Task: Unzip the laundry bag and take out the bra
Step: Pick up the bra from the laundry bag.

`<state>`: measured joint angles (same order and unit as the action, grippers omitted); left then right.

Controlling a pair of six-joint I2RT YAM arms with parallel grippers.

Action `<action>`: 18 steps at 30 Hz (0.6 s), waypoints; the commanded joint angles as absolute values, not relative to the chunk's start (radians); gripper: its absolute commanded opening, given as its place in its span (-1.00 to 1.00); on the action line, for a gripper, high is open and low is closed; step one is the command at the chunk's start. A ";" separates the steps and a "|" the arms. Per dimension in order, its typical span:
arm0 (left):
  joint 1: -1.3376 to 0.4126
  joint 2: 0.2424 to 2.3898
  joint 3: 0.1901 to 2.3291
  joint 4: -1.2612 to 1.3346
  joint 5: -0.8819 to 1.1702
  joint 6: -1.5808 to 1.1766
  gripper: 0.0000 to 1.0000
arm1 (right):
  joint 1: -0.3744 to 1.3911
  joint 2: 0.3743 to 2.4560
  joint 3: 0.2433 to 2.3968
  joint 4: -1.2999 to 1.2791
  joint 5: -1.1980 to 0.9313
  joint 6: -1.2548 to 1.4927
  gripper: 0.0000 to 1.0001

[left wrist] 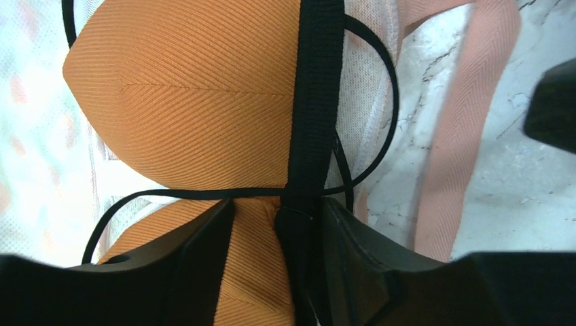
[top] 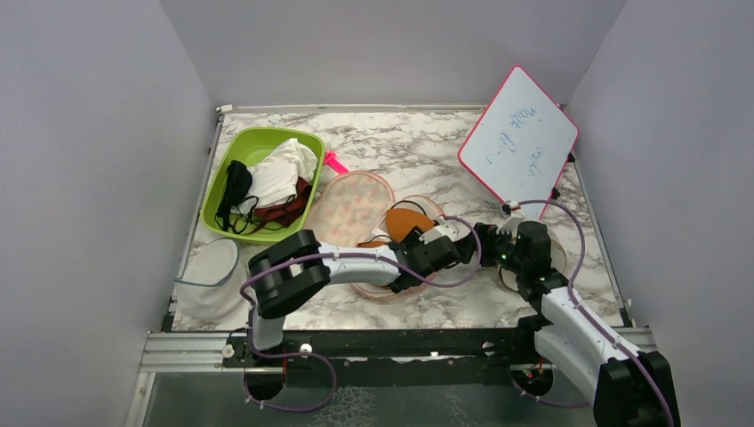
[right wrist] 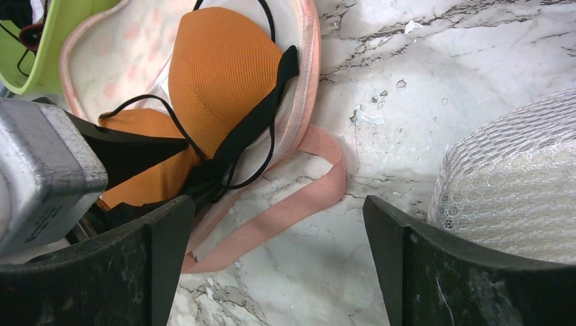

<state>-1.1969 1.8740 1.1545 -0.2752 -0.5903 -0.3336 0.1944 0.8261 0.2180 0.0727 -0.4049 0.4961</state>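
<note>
Bag lies unzipped and opened out, mid-desk. Bra rests on its pale lining, orange cups up, black straps across. Left claw is closing on the bra's centre, between the cups. Right claw is spread wide beside the bag, over marble, gripping nothing.

Lab cell — grey partition walls

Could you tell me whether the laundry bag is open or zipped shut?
Open: the laundry bag lies spread apart, the bra exposed inside.
</note>
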 commanded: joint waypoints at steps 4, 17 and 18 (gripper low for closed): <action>-1.189 1.842 1.137 -0.235 -0.577 -0.320 -0.69 | 0.194 0.811 0.237 0.077 -0.389 0.494 0.85; -1.181 1.566 1.113 -0.225 -0.563 -0.344 -1.00 | 0.194 0.804 0.230 0.085 -0.401 0.492 0.84; -1.179 1.547 1.109 -0.227 -0.564 -0.352 -1.00 | 0.194 0.805 0.230 0.086 -0.402 0.491 0.85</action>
